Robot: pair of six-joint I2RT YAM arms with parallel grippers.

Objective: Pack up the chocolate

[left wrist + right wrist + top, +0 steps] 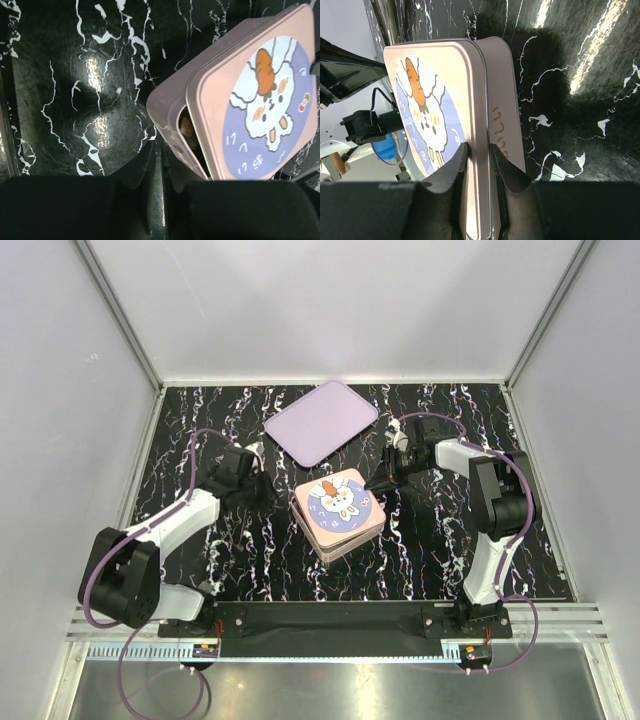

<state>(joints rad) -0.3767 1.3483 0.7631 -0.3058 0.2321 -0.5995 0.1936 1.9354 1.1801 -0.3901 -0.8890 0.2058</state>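
A pink square tin (pixel 330 540) sits mid-table, its bunny lid (pixel 340 505) lying askew on top. My right gripper (pixel 378 483) is shut on the lid's right rim; in the right wrist view its fingers (pixel 462 162) clamp the lid (pixel 435 100) above the tin's wall (pixel 502 125). In the left wrist view the lid (pixel 260 95) is lifted off the tin (pixel 167 107), and one brown chocolate (pixel 186 126) shows through the gap. The rest of the chocolate is hidden inside. My left gripper (pixel 159 150) is shut on nothing, just beside the tin's left corner.
A lavender tray (pixel 320 420) lies on the black marbled table (pixel 230 560) behind the tin. White walls close in the back and both sides.
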